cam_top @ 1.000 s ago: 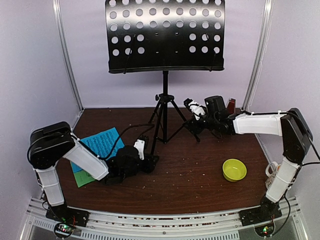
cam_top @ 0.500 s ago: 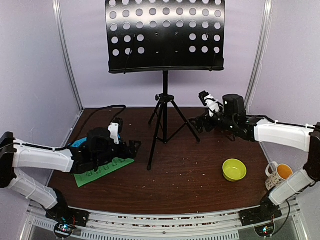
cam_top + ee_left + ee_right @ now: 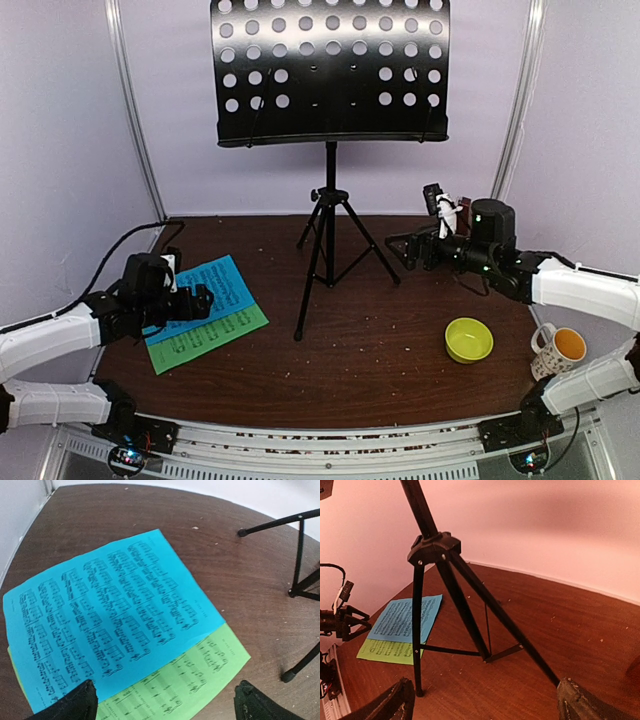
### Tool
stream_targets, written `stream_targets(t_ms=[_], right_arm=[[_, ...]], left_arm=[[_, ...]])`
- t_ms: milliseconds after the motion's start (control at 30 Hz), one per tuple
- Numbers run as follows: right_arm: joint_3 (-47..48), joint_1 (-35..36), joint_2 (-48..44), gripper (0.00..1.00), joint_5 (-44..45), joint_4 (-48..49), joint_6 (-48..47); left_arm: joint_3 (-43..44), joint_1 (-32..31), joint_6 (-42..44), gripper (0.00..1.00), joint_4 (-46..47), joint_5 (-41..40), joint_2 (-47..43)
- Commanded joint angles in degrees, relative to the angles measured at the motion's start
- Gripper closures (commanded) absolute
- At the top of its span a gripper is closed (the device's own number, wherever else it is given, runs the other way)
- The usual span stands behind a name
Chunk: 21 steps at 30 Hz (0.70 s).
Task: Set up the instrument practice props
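The black music stand point(image 3: 330, 70) stands at the back centre on its tripod point(image 3: 328, 245), its perforated desk bare. The blue sheet point(image 3: 205, 292) lies on the green sheet point(image 3: 225, 332) flat on the table at the left. My left gripper point(image 3: 188, 302) is open and empty just above them; the left wrist view shows the blue sheet point(image 3: 110, 615) and the green sheet point(image 3: 200, 675) between its fingertips point(image 3: 70, 705). My right gripper point(image 3: 410, 250) is open and empty, right of the tripod legs point(image 3: 465, 610). A reddish-brown sliver of the metronome point(image 3: 462, 212) shows behind the right wrist.
A yellow-green bowl point(image 3: 468, 340) sits front right, and a spotted white mug point(image 3: 558, 347) stands at the right edge beside the right arm. A black cable point(image 3: 120, 250) runs along my left arm. White frame posts stand at both back corners.
My left arm has swung left, from the tripod's foot to over the sheets. My right gripper has drawn back to the right, away from the tripod legs. The mug is now uncovered.
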Motion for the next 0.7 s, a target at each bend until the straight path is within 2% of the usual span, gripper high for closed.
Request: stream_targets(t_ms=[0, 167, 267, 500, 667], right_arm=[[-2.32, 1.67, 1.26, 0.0, -5.4, -1.18, 6.09], [-6.74, 2.91, -0.37, 0.0, -3.72, 1.38, 8.23], [-8.9, 3.64, -1.03, 0.0, -4.02, 3.56, 9.51], [-10.26, 4.82, -0.34, 0.0, -5.46, 6.34, 11.27], [-10.15, 5.1, -0.8, 0.0, -4.86, 5.58, 10.98]], left_arm=[[-2.54, 4.98, -1.04, 0.02, -6.55, 4.3, -0.75], [-2.52, 5.22, -2.2, 0.02, -7.07, 6.7, 3.77], [-3.78, 5.22, -2.85, 0.02, -5.03, 6.7, 5.56], [-2.09, 4.79, -3.19, 0.03, 0.47, 9.95, 15.97], [-1.28, -1.44, -6.87, 0.07, 1.92, 9.39, 21.08]])
